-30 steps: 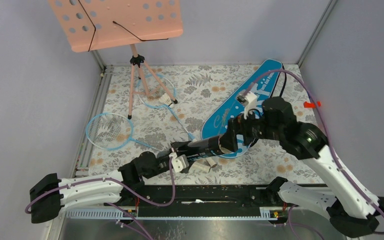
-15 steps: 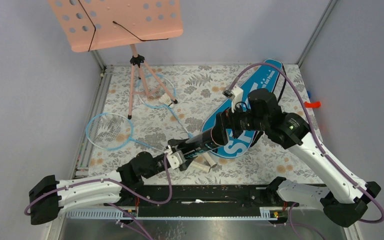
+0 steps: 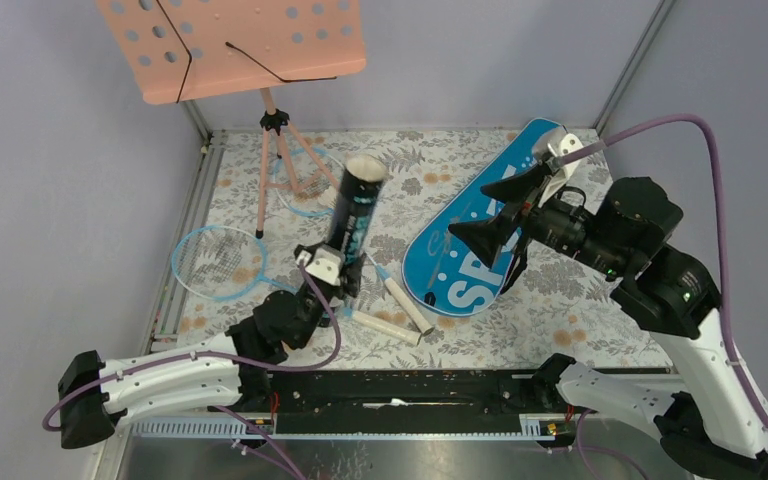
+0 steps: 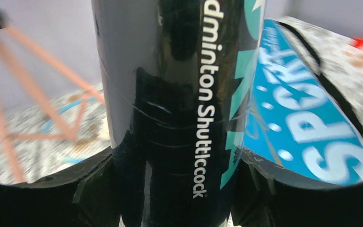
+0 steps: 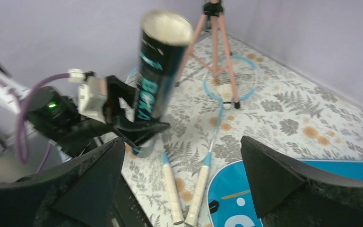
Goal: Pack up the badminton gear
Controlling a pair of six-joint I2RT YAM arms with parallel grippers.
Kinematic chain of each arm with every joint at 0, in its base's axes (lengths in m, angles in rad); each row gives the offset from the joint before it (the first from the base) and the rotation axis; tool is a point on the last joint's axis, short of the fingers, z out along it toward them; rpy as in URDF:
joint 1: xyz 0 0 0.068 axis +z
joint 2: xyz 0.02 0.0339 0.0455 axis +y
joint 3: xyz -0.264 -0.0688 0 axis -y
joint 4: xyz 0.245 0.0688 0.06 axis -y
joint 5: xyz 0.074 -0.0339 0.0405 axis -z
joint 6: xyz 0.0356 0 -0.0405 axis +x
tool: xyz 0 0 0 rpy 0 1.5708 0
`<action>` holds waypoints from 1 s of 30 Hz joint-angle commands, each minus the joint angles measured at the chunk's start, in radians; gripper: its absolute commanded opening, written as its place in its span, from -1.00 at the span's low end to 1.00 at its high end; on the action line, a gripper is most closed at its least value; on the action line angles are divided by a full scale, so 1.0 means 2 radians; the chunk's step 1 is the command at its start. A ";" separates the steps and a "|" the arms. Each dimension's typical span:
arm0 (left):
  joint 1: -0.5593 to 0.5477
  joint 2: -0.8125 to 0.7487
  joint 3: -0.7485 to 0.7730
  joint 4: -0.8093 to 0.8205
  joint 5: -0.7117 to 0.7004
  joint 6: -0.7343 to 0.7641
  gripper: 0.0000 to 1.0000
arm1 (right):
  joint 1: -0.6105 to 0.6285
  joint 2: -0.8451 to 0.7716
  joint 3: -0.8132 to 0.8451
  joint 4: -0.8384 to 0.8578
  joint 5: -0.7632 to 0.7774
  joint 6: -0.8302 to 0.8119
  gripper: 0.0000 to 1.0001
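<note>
while the left gripper clamps it near the lower end, the dark cylindrical shuttlecock tube stands close to upright left of the centre of the floral-patterned bench. its long axis tips slightly, with the cream top end pointing up and toward the far edge and the base toward the near edge (whether the base touches the bench cannot be told).

the left wrist view alone shows the tube's surface up close: glossy black, teal graphics, and white lettering running along its length. a black finger presses on each side. the right wrist view shows the pale round top and the tilt. it also shows a small white feather shuttlecock lying by a tripod foot, a spot the tube covers from above.

the right gripper is spread wide and holds nothing. it hovers over the blue racket-shaped bag with white "sport" lettering, which lies diagonally from the centre toward the far right corner.

two light-blue-framed rackets lie on the bench. one head is near the left edge and the other sits under the tripod. their cream handles lie side by side between tube and bag. a pink perforated music stand stands at the far left corner.
</note>
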 commanded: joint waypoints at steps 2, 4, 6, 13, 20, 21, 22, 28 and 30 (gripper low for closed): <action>0.000 -0.008 0.069 -0.016 -0.278 -0.040 -0.98 | -0.002 0.063 -0.034 0.031 0.110 0.030 0.99; -0.001 -0.008 0.086 -0.052 -0.325 -0.049 -0.98 | -0.003 0.108 -0.030 0.041 0.155 0.058 0.99; 0.000 -0.009 0.099 -0.085 -0.367 -0.063 -0.98 | -0.004 0.151 -0.040 0.084 0.169 0.082 0.99; 0.000 -0.055 0.139 -0.311 -0.433 -0.242 -0.98 | -0.003 0.328 -0.061 0.280 0.050 0.118 0.97; -0.001 -0.122 0.097 -0.285 -0.385 -0.206 -0.97 | 0.001 0.456 -0.037 0.375 -0.043 0.154 0.99; 0.000 -0.132 0.084 -0.244 -0.344 -0.171 -0.97 | 0.002 0.451 -0.057 0.412 -0.067 0.153 0.99; 0.000 -0.140 0.073 -0.213 -0.313 -0.157 -0.97 | 0.003 0.441 -0.082 0.448 -0.084 0.156 0.99; 0.000 -0.182 0.046 -0.150 -0.190 -0.150 -0.94 | 0.009 0.330 -0.243 0.640 -0.188 0.176 0.99; 0.000 -0.185 0.044 -0.143 -0.160 -0.150 -0.94 | 0.016 0.293 -0.280 0.684 -0.222 0.190 0.99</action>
